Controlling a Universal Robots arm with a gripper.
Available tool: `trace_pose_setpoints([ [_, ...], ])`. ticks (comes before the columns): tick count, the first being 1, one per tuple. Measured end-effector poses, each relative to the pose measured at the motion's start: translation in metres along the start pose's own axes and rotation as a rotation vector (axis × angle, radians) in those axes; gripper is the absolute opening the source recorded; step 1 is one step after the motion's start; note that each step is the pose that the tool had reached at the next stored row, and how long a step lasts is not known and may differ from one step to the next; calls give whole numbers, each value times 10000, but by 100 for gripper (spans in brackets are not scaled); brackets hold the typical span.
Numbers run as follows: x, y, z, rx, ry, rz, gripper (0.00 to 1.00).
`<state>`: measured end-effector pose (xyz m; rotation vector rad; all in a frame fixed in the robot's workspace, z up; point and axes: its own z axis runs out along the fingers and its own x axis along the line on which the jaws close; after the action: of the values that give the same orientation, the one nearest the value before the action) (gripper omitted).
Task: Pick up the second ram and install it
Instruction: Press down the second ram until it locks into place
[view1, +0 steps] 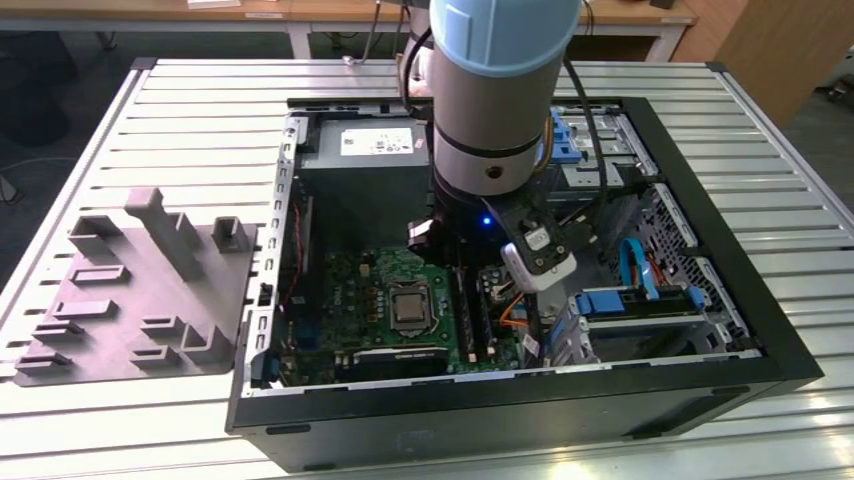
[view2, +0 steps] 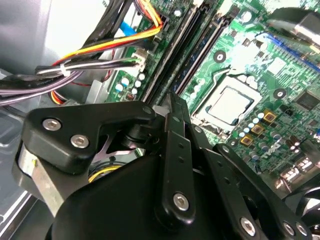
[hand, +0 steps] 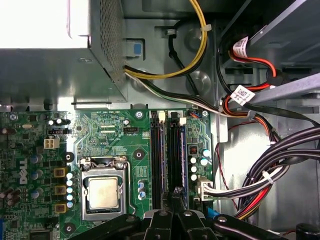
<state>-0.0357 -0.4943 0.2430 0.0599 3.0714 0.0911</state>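
Now the gripper (hand: 176, 190) hangs low over the green motherboard (hand: 107, 127), jaws pressed together into one narrow tip. The second ram (hand: 183, 150) stands on edge in the long slot right under that tip, just beside the cables (hand: 235, 187); whether they touch I cannot tell. Print on the grey power-supply box's (view1: 367, 150) pale label is too small to make out. The arm (view1: 494, 90) hides only the upper ends of the slots in the exterior view.

The exterior view looked down on the open computer case (view1: 747, 330) from farther off; both wrist views sat close above its motherboard (hand: 112, 130).
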Motion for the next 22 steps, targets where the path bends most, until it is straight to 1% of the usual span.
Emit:
trace_pose_setpoints([
  [8, 21, 116, 25, -305, 10, 22, 11],
  [11, 30, 151, 30, -483, 18, 34, 11],
  [13, 35, 161, 36, -631, 22, 42, 11],
  [14, 36, 162, 39, -669, 23, 45, 11],
  [16, 37, 163, 51, -682, 23, 48, 11],
  [19, 41, 167, 88, -684, 24, 49, 11],
  [22, 45, 214, 107, -687, 25, 49, 11],
])
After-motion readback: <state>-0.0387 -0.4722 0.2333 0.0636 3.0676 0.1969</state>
